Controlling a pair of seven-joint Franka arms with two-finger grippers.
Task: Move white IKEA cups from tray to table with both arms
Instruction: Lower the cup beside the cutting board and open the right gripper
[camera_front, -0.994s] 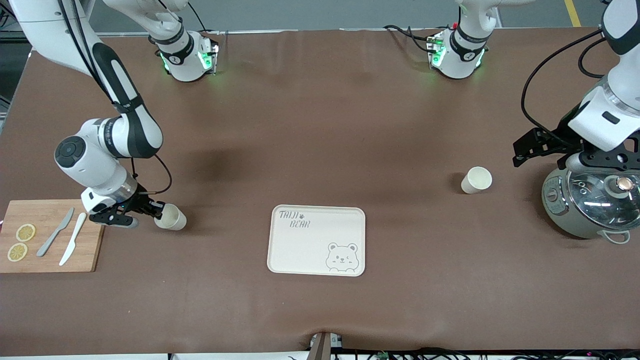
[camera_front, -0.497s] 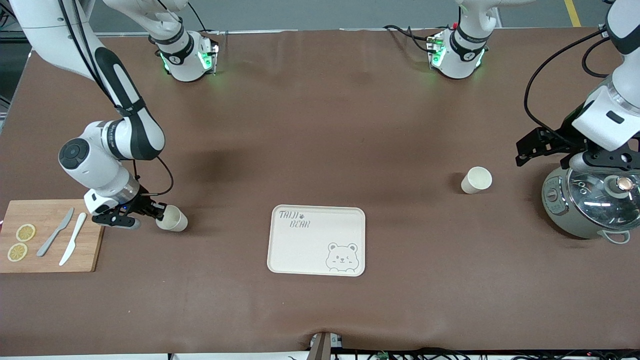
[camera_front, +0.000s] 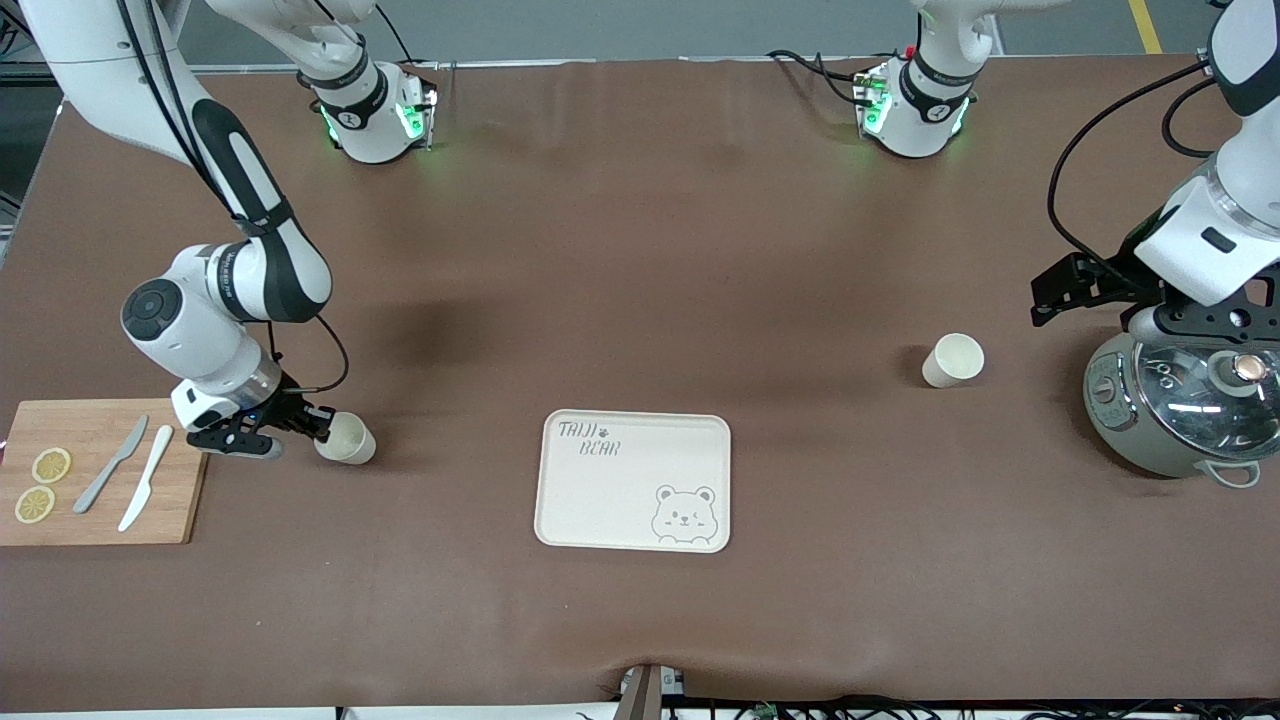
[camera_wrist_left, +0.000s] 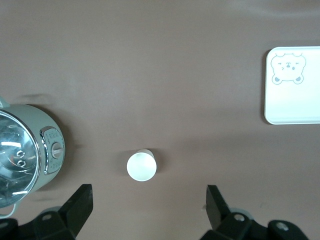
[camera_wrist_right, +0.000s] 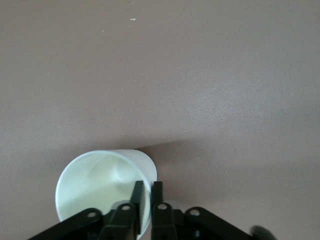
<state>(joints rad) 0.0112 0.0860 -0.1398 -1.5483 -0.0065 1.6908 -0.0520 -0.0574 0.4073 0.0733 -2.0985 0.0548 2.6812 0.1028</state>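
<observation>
Lowered right hand (camera_front: 322, 427) pinches cup (camera_front: 347, 439) rim; left hand (camera_wrist_left: 147, 202) released above second cup (camera_wrist_left: 141, 165).

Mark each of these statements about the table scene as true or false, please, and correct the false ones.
1. The right gripper pinches the rim of a cup beside the cutting board. True.
2. The second cup stands on the tray. False: it stands on the bare table, between the tray and the pot.
3. The left gripper is open and holds nothing. True.
4. The pot has no lid. False: a glass lid covers it.
5. Two knives and two lemon slices lie on the cutting board. True.
</observation>
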